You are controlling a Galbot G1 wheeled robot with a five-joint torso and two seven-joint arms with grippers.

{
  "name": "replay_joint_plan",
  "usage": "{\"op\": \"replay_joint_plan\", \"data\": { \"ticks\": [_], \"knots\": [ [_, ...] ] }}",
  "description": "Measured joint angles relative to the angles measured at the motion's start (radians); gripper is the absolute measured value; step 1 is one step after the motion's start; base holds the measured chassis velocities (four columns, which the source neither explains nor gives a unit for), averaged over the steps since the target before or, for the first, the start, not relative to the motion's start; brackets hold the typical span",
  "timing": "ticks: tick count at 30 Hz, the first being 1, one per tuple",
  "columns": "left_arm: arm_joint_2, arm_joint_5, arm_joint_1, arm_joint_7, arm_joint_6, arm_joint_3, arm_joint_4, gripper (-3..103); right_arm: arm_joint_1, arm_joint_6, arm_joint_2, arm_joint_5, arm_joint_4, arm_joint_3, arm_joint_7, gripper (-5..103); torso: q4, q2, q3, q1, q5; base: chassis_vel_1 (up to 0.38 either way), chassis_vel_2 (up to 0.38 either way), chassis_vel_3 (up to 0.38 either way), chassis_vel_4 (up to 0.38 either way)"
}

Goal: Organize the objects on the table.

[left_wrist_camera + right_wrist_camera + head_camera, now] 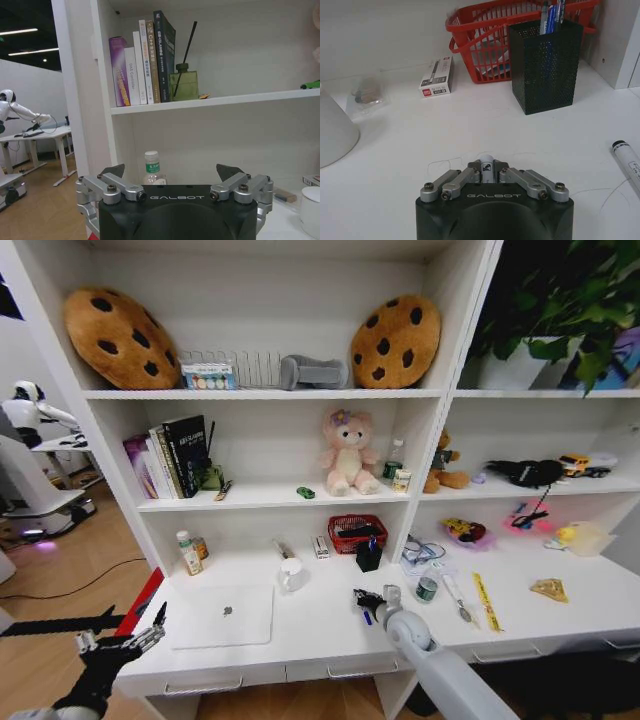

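Low at the desk's near corner, left gripper (135,638) hangs, fingers spread wide, thin silver laptop (222,616) just beyond them. Right gripper (488,172) clamps a small white-capped pen (487,170) above the long white desk top (410,150), black mesh pen cup (546,65) ahead.

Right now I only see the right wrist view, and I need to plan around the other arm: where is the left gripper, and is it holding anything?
Observer: The left gripper hangs open and empty, low by the table's front left corner.
Operator: What lies between it and my right gripper, shut on the pen?
Observer: A closed silver laptop, flat on the table, in front of the white mug.
Operator: And on my other side?
Observer: A green-lidded jar, then a yellow ruler farther right.
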Motion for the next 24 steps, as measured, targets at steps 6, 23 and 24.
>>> {"op": "replay_joint_plan", "data": {
  "ticks": [6, 23, 24],
  "knots": [
    [0.0, 0.0, 0.0, 0.0, 0.0, 0.0, 0.0, 100, -0.003, 0.048, -0.009, -0.058, -0.002, 0.019, -0.039, 13, -0.0006, 0.0, 0.0, 0.0, 0.0005, 0.0, 0.0, 0.0, 0.0],
    [0.0, 0.0, 0.0, 0.0, 0.0, 0.0, 0.0, 100, 0.031, 0.352, -0.049, -0.266, 0.036, 0.157, -0.15, 13, -0.0002, 0.0, 0.0, 0.0, 0.0, 0.0, 0.0, 0.0, 0.0],
    [0.0, 0.0, 0.0, 0.0, 0.0, 0.0, 0.0, 100, 0.042, 0.369, -0.039, -0.27, 0.019, 0.161, -0.15, 13, -0.0001, 0.0, 0.0, 0.0, 0.0, 0.0, 0.0, 0.0, 0.0]
  ]
}}
